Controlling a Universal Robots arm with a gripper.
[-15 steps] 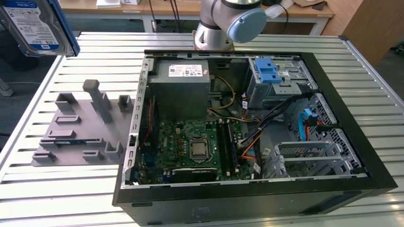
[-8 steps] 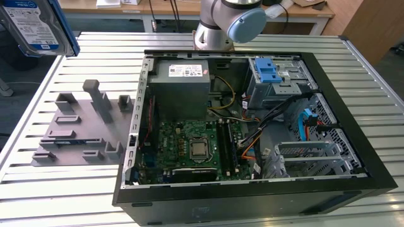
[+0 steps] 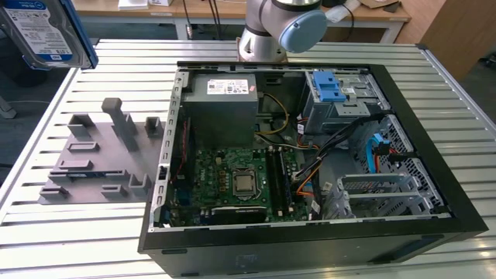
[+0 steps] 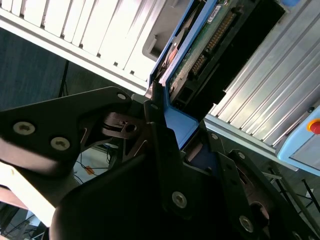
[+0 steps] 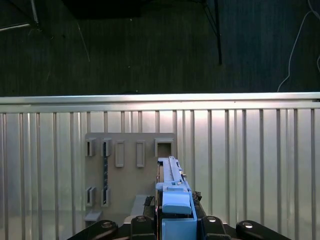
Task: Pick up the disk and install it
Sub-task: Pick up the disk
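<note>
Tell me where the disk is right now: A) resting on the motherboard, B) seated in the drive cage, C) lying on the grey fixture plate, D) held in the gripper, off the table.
D: in both wrist views the gripper clamps the disk by its blue carrier, and the exterior view shows it raised clear of the table.

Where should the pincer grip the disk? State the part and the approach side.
The short end of its blue carrier, pinched across the thin dimension, coming in along the length of the disk from that end. The disk is a flat slab, so its broad sides likely give parallel surfaces. In the first wrist view the pincer holds it that way above the table.
</note>
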